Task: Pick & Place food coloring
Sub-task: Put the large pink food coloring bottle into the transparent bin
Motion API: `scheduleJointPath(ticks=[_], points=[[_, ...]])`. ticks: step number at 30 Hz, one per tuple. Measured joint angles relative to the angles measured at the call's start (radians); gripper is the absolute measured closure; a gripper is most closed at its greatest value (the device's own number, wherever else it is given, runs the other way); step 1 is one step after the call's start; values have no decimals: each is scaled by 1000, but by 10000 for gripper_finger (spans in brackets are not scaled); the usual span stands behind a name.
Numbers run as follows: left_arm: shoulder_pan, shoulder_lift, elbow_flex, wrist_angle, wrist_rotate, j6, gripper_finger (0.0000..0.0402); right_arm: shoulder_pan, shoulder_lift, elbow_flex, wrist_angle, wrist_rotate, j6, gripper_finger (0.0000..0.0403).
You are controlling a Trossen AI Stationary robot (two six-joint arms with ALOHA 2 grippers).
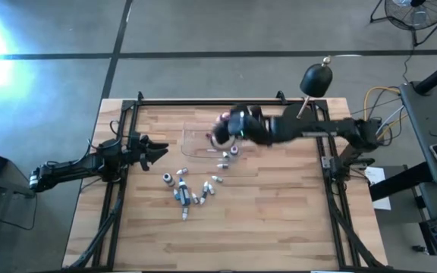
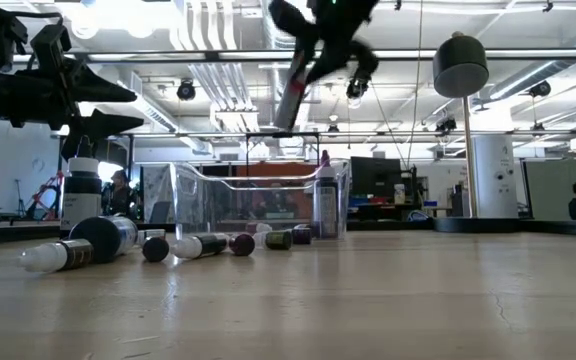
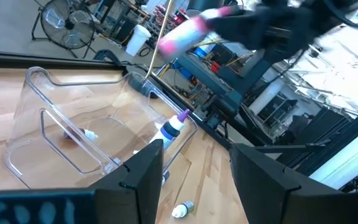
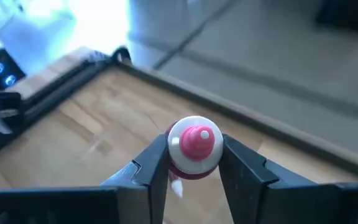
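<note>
1. One pink-capped bottle (image 4: 194,149) of food coloring sits pinched between the right gripper (image 1: 222,130) fingers, carried high over the clear tray (image 1: 192,144) at the far-middle of the table (image 1: 279,227)
2. Risk: bottle hangs tilted in the low view, cap end up, so if the jaws let go from this height it could bounce off the tray wall or land outside, prob. rolling among the loose ones
3. Risk: grip looks to be on the round body just below the cap; a smooth cylinder may slip or swivel w/ any quick wrist move
4. Risk: one bottle stands upright (image 2: 325,205) at the tray's right end; a low descent could knock it over
5. Left gripper (image 1: 156,149) waits at the table's left edge, jaws apart, holding nothing; no clash likely unless it moves in
6. Looks: white domed cap w/ pink tip, pale pink body; one small bottle already lies inside the tray (image 3: 82,134)
7. Rest of the bottles (image 1: 184,193) lie scattered near the tray's front, mostly on their sides, dark bodies w/ white caps
</note>
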Motion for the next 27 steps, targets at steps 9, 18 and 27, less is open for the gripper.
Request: scheduleJointPath(ticks=[9, 18, 27], points=[[0, 3, 0, 0, 0, 0, 241, -114, 113, -1, -275, -177, 29, 290], [0, 3, 0, 0, 0, 0, 241, -136, 188, -47, -166, -214, 17, 290], [0, 3, 0, 0, 0, 0, 241, -144, 229, -51, -172, -225, -25, 248]])
